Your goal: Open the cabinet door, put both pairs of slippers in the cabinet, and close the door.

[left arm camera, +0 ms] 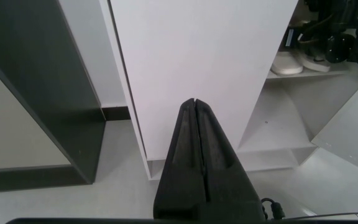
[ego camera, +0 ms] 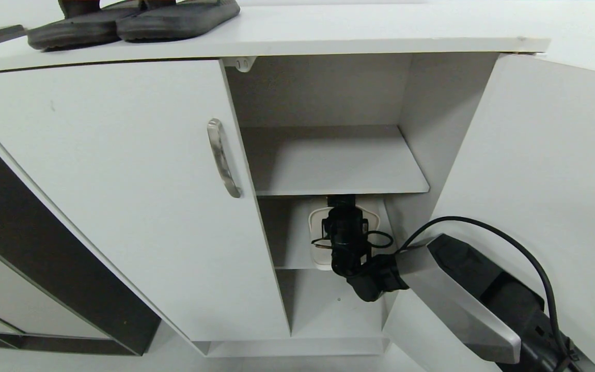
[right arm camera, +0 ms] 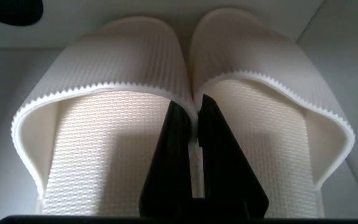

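Pinching both white slippers [right arm camera: 123,68] by their touching inner edges, so my right gripper [right arm camera: 196,115] handles the pair together on the lower shelf [ego camera: 290,258]. Black slippers [ego camera: 132,23] sit on the cabinet top [ego camera: 328,31]; left gripper [left arm camera: 194,102] is pressed together.

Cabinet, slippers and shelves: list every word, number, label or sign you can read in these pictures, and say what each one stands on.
None: no word, number, label or sign can be read anywhere.
The cabinet door, the black slippers on the cabinet top and the white slippers all show plain, unprinted surfaces.
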You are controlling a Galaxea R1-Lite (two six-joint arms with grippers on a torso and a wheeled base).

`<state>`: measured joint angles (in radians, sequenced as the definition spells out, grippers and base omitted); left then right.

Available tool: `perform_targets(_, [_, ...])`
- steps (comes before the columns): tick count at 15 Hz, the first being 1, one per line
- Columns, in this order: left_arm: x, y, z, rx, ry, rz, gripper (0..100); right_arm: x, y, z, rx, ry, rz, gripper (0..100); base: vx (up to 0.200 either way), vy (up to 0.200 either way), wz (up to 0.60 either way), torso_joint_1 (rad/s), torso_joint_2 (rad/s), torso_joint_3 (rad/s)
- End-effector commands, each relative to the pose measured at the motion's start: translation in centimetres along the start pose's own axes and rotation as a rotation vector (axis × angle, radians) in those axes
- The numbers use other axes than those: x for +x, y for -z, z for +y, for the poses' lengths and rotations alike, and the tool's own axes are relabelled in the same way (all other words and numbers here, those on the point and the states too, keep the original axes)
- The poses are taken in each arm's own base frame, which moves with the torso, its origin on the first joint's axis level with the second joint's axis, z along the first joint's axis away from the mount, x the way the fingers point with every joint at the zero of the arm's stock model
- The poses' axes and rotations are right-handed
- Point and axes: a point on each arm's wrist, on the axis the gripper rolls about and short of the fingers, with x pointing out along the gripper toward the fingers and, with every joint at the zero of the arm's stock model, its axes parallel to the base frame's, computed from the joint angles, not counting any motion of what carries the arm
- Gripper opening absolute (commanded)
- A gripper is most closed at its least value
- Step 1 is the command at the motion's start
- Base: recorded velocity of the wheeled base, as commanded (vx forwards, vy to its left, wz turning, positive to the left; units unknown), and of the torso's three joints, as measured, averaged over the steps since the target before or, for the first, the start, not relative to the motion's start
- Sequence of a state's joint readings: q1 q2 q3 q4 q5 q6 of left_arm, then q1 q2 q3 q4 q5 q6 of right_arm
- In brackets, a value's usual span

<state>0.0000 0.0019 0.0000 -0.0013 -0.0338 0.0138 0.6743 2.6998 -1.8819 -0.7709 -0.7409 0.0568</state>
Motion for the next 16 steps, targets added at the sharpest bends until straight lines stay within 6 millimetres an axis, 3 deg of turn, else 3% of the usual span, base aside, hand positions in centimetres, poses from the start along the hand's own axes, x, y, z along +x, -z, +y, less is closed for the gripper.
perform_targets(1, [0.0, 0.0, 0.0, 0.0, 0.0, -0.001, 0, 0.1, 0.3, -0.1, -0.003, 0.003, 0.004, 0, 0.0, 0.0, 0.0, 0.0, 0.0, 0.0])
perform_targets(3, [0.0, 0.0, 0.0, 0.0, 0.0, -0.001, 0, 0.1, 0.5, -0.1, -0.004, 0.003, 0.006, 0, 0.0, 0.0, 0.0, 0.0, 0.0, 0.0])
perform_targets(4, [0.0, 0.0, 0.0, 0.0, 0.0, -0.001, 0, 0.1, 0.5, -0.1, -0.004, 0.003, 0.006, 100, 0.0, 0.0, 0.0, 0.0, 0.0, 0.0])
perform_targets(7, [0.0, 0.0, 0.0, 0.0, 0.0, -0.001, 0, -0.1, 0.4, -0.2, -0.005, 0.004, 0.005, 100, 0.0, 0.0, 0.0, 0.0, 0.0, 0.0])
perform_targets(9, [0.0, 0.0, 0.0, 0.0, 0.0, -0.001, 0, -1.2, -0.5, -0.3, -0.01, -0.008, 0.007, 100, 0.0, 0.0, 0.0, 0.0, 0.0, 0.0])
perform_targets(13, [0.0, 0.0, 0.0, 0.002, 0.0, -0.001, 0, -6.7, -2.1, -1.0, -0.018, -0.069, 0.01, 100, 0.0, 0.0, 0.0, 0.0, 0.0, 0.0])
perform_targets(16, [0.0, 0.0, 0.0, 0.003, 0.001, -0.001, 0, -12.0, -3.2, -2.9, -0.04, -0.123, 0.03, 100, 0.0, 0.0, 0.0, 0.0, 0.0, 0.0])
